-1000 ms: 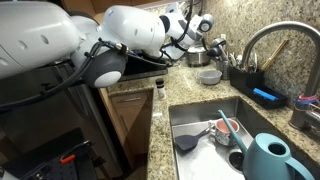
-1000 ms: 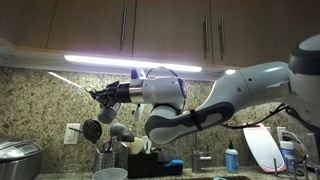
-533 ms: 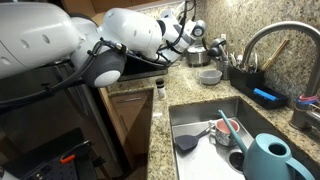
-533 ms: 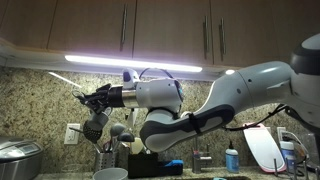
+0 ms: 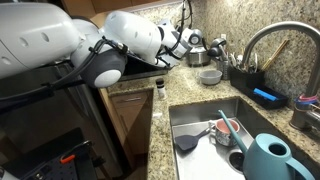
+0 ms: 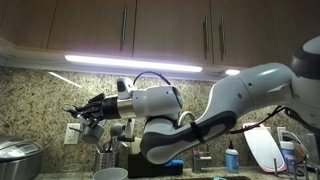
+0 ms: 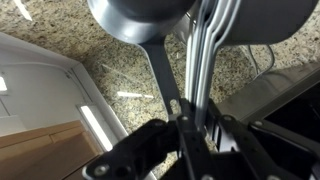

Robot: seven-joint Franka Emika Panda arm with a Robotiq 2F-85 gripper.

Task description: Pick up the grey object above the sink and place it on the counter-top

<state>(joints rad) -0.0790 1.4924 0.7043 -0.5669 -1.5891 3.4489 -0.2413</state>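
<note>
My gripper [image 5: 193, 40] [image 6: 82, 112] is at the back of the counter-top [image 5: 160, 125], high up and to one side of a holder of utensils [image 6: 106, 157]. In the wrist view its fingers [image 7: 195, 115] sit close on either side of several metal handles [image 7: 200, 60] and the handle of a dark-grey cup-shaped utensil [image 7: 140, 22] [image 6: 92, 128]. They clamp the handles. The cup-shaped end hangs beside the gripper. The steel sink [image 5: 195, 122] lies in front, with its curved faucet [image 5: 262, 38].
A pale bowl [image 5: 208, 76] stands on the granite near the holder. The sink holds a dark spatula [image 5: 185, 143] and a mug. A teal watering can [image 5: 270, 160] stands at the front. A blue sponge [image 5: 265, 96] lies by the faucet. Cabinets [image 6: 170, 35] hang above.
My gripper has come down and sideways away from the utensil holder. The utensils in my grip have moved with it; those in the holder have stayed in place.
</note>
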